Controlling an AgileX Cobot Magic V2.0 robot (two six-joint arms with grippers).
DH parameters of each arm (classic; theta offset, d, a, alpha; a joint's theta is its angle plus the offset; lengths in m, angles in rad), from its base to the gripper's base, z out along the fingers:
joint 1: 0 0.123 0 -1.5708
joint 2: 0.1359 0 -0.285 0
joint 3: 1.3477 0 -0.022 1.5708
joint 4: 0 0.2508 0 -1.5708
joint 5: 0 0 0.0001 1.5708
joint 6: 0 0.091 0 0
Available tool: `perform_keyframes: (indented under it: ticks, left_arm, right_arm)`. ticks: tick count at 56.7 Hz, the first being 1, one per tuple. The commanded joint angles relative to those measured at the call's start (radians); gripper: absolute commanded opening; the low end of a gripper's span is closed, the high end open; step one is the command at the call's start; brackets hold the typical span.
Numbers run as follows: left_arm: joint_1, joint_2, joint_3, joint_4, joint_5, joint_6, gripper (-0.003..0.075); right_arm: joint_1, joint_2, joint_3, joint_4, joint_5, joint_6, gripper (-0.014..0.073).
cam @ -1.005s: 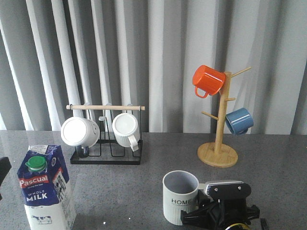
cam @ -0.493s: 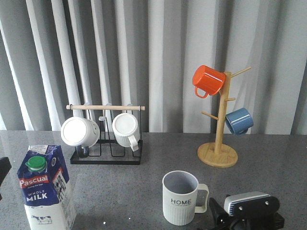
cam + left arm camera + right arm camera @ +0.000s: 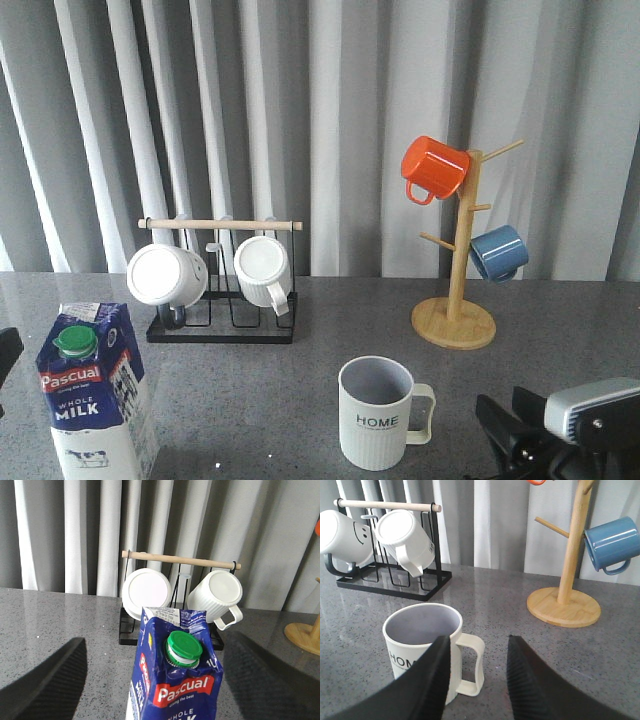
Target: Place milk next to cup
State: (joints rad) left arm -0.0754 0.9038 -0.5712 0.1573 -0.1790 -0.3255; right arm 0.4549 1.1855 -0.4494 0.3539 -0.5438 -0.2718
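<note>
The milk (image 3: 95, 393) stands upright on the bench (image 3: 250, 390), well left of the cup (image 3: 377, 412), ungrasped. The left gripper (image 3: 155, 680) is short of it, jaws wide apart. Step in hand: the grasp; next, open the left jaws wider. The right gripper (image 3: 477, 680), just right of the cup, is empty, jaws apart.

Glossy printed milk (image 3: 93, 398) carton, ribbed matt cup (image 3: 377, 412), polished speckled stone table (image 3: 300, 370)
</note>
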Motion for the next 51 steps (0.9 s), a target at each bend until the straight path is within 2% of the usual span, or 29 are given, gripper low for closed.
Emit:
perform_keyframes:
  ticks: [1, 11, 19, 32, 41, 51]
  left_arm:
    - [-0.005, -0.009, -0.035, -0.013, -0.069, -0.009, 0.0538]
    - [-0.005, -0.009, -0.035, -0.013, -0.069, -0.009, 0.0538]
    - [-0.005, -0.009, -0.035, -0.013, -0.069, -0.009, 0.0538]
    - [-0.005, -0.009, -0.035, -0.013, -0.069, -0.009, 0.0538]
    - [-0.005, -0.009, -0.035, -0.013, -0.069, -0.009, 0.0538]
    - [-0.005, -0.009, -0.035, -0.013, -0.069, -0.009, 0.0538]
  right_arm:
    - [-0.043, -0.107, -0.048, 0.007, 0.103, -0.057, 0.0209]
    - [-0.141, -0.25, -0.084, 0.01, 0.303, -0.16, 0.0078]
    - [-0.218, -0.348, -0.114, 0.007, 0.424, -0.189, -0.0014]
    - [-0.365, -0.466, -0.154, -0.058, 0.627, -0.189, -0.0011]
    - [-0.478, -0.569, -0.154, -0.085, 0.677, -0.163, -0.0007]
    - [-0.492, -0.643, -0.154, -0.18, 0.686, -0.087, -0.0006]
